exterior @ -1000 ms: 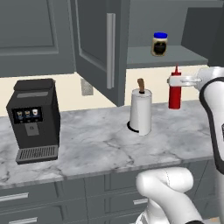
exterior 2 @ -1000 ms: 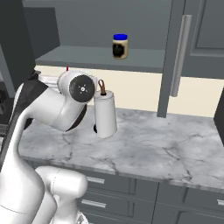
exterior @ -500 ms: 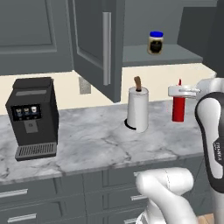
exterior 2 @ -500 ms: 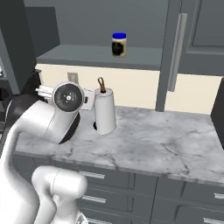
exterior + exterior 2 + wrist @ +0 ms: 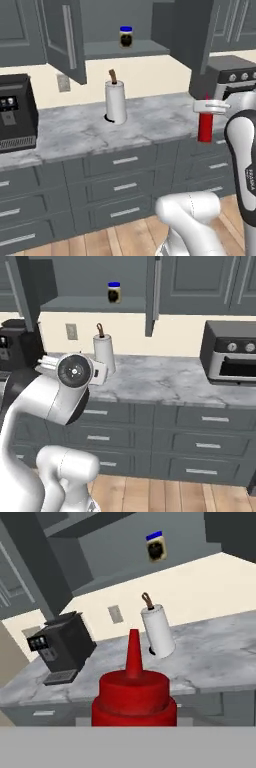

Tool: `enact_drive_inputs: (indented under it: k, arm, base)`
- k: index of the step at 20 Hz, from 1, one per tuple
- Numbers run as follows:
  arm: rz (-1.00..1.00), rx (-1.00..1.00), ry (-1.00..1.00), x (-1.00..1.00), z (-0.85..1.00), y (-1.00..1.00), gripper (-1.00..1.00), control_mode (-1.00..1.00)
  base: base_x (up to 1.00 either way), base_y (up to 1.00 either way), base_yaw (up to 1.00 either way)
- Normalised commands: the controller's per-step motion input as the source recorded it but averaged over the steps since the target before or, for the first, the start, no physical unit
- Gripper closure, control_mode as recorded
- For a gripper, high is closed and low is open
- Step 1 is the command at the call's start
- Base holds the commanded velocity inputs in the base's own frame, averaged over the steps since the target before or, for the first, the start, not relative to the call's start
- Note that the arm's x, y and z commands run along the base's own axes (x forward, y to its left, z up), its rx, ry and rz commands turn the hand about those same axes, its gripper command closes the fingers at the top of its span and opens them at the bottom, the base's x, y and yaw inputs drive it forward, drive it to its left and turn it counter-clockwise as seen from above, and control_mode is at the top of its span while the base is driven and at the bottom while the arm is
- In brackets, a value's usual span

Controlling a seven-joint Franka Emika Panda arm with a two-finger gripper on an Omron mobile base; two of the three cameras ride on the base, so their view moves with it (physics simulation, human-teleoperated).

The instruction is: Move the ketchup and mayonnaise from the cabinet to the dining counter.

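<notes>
My gripper (image 5: 210, 106) is shut on the ketchup (image 5: 205, 126), a slim red bottle hanging upright in front of the drawer-fronted worktop's edge. In the hand view its red nozzle (image 5: 133, 653) points up, close to the camera. The mayonnaise (image 5: 126, 36) stands alone on the grey shelf of the open cabinet (image 5: 125, 49), far above and left of the gripper; it also shows as the blue-lidded jar (image 5: 114, 292) and, smaller, the jar (image 5: 156, 546). In the right base view my own arm hides the bottle. The dining counter is out of view.
A white paper-towel roll (image 5: 115, 102) stands on the marble worktop (image 5: 155, 120) below the shelf. A black coffee machine (image 5: 15, 112) sits at the left, a toaster oven (image 5: 232, 353) at the right. The open cabinet door (image 5: 65, 35) juts out. Wooden floor lies below.
The whole picture has shifted and shrunk: the base has backed away from the worktop. The gripper has carried the ketchup back with the base to in front of the worktop edge.
</notes>
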Motion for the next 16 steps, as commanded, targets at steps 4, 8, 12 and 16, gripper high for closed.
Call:
enact_drive_inputs:
  k: [4,8,12,16]
  arm:
    - [0.0,0.0,0.0,0.0,0.0,0.0,1.0,1.0]
    - [0.0,0.0,0.0,0.0,0.0,0.0,1.0,1.0]
    - [0.0,0.0,0.0,0.0,0.0,0.0,1.0,1.0]
    - [0.0,0.0,0.0,0.0,0.0,0.0,1.0,1.0]
  base:
    - [-0.27,-0.16,-0.78]
    - [0.0,-0.19,-0.9]
    - [0.0,-0.27,-0.9]
    - [0.0,-0.39,-0.88]
